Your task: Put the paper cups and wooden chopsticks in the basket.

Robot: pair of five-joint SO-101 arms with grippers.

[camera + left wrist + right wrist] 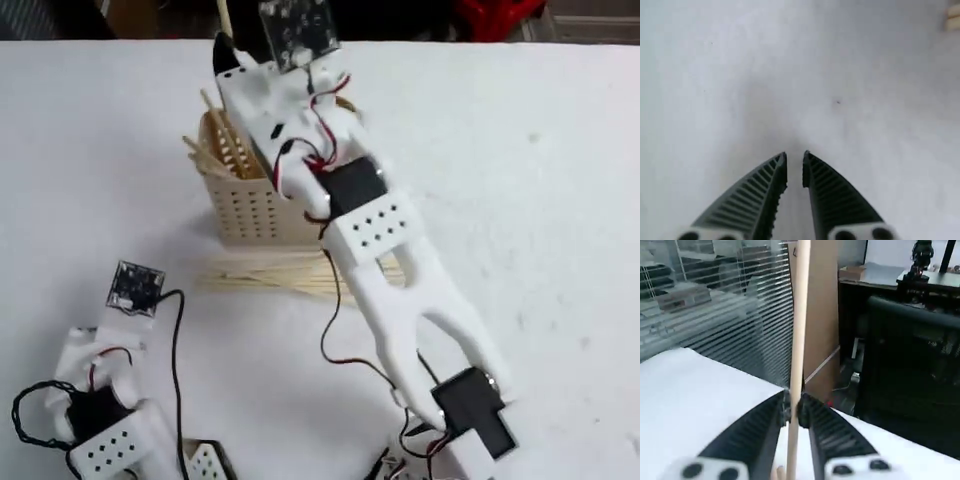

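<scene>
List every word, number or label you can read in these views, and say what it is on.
There is no readable text.
The marks on the circuit board mounted on the nearer arm are too small to read.
There is no print on the basket or on the held chopstick.

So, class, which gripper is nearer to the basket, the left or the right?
Right. The right gripper is up over the basket, shut on a chopstick. The left gripper is over bare table, well apart from the basket.

White table (560,150), window blinds (715,300)
</scene>
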